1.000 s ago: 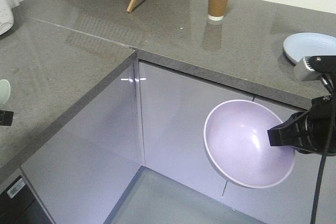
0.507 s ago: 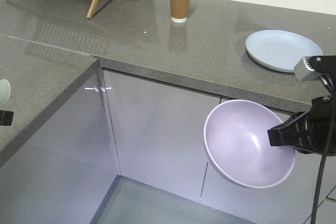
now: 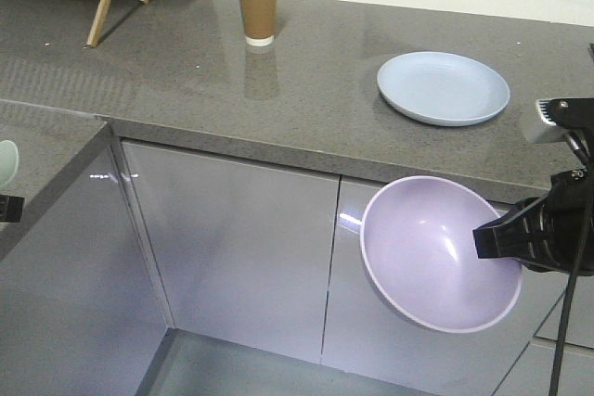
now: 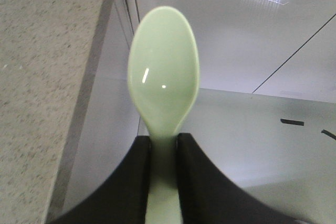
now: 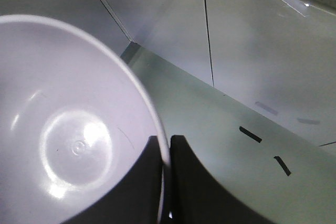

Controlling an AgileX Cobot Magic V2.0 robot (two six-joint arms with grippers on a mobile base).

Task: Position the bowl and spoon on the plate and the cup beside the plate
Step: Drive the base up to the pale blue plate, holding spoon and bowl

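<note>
— Right gripper (image 3: 484,240): pinches the lavender bowl (image 3: 436,257) by a thin bit of rim, jaws closed either side of the wall. Carries it tipped up on edge, above counter level, in front of the cabinet doors (image 3: 232,248).

— Left gripper (image 4: 164,148)?

— Clamps the mint-green spoon (image 4: 164,72) by the handle, scoop poking out ahead. Hangs at the far left, just off the side counter.

— And the rest?

— Pale blue plate (image 3: 444,88): lies bare on the grey countertop (image 3: 306,90), right of centre. Brown paper cup (image 3: 257,6): stands upright, well to the plate's left and farther back.

— Worries?

— Probably three. Could swivel or slip out, glossy plastic in so narrow a pinch. Could knock the counter edge if lowered too soon on the way to the plate. Could skid the plate if set down tilted.
</note>
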